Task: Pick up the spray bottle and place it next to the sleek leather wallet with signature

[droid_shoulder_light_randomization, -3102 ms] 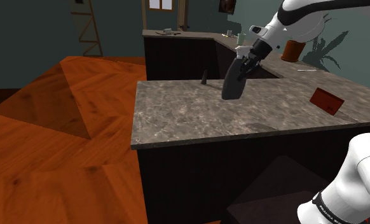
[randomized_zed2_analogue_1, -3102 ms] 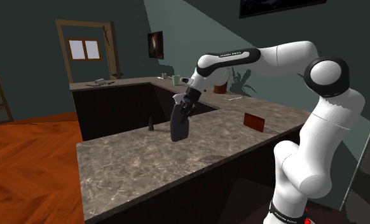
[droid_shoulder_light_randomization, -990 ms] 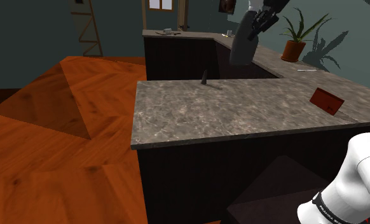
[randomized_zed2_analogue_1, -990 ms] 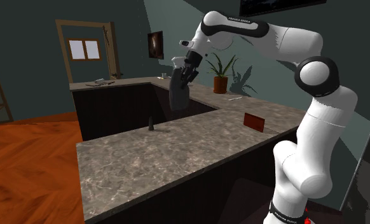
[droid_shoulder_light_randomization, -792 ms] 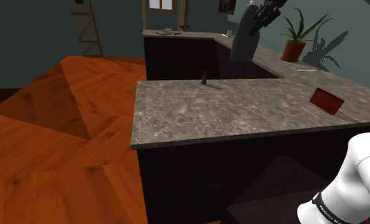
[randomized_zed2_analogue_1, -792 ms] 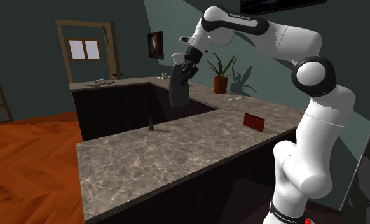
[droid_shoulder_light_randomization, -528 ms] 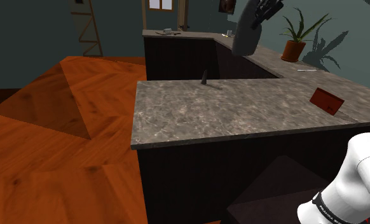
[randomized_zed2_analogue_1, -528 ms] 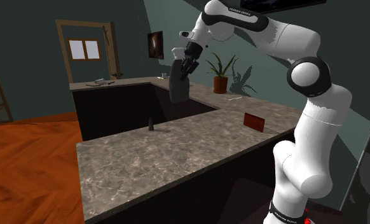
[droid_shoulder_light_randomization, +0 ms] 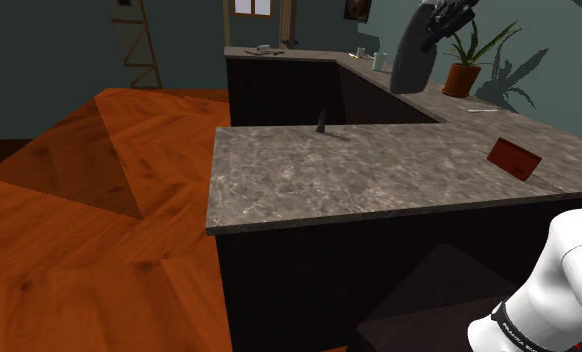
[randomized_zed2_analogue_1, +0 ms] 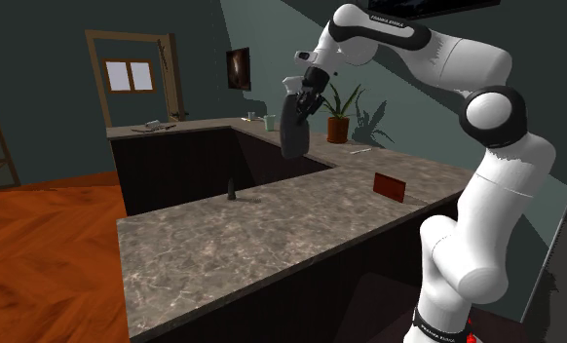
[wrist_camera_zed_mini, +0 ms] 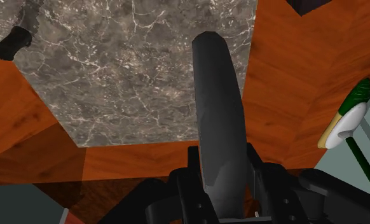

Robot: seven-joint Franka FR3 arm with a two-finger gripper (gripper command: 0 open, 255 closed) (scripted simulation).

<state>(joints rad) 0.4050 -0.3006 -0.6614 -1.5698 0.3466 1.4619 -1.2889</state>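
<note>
Gripper (droid_shoulder_light_randomization: 445, 20) closed on the spray bottle (droid_shoulder_light_randomization: 414, 60). In the wrist view the two black fingers (wrist_camera_zed_mini: 193, 173) press on either side of the bottle (wrist_camera_zed_mini: 219, 114) near one end, and the rest of the body runs out away from the hand. Nothing else is in the grasp.

Bottle is in the air, well above the counter (droid_shoulder_light_randomization: 329, 175) and touching nothing but the fingers. In the second exterior view it hangs below the gripper (randomized_zed2_analogue_1: 308, 93) with the body (randomized_zed2_analogue_1: 293, 127) leaning a little off plumb.

Wallet (droid_shoulder_light_randomization: 512, 157) is a flat red piece standing on its edge on the stone counter top. It sits at about 4 o'clock from the bottle in the shoulder view, well apart from it. In the second exterior view the wallet (randomized_zed2_analogue_1: 390, 186) is likewise at 4 o'clock. A small dark cone (droid_shoulder_light_randomization: 322, 123) stands on the counter at about 8 o'clock from the bottle. A potted plant (droid_shoulder_light_randomization: 464, 62) stands just beside the bottle at 3 o'clock, further back.

Handling, as a judgement:
- Body is dark grey, smooth and looks rigid, so it should not give under the fingers.
- It is probably light.
- A smooth, rounded surface could twist or slide in a two-finger pinch.
- It is tall and narrow, so it would tip easily if set down leaning.
- The hold near the upper end suits an upright set-down, and the lean wants correcting first.
</note>
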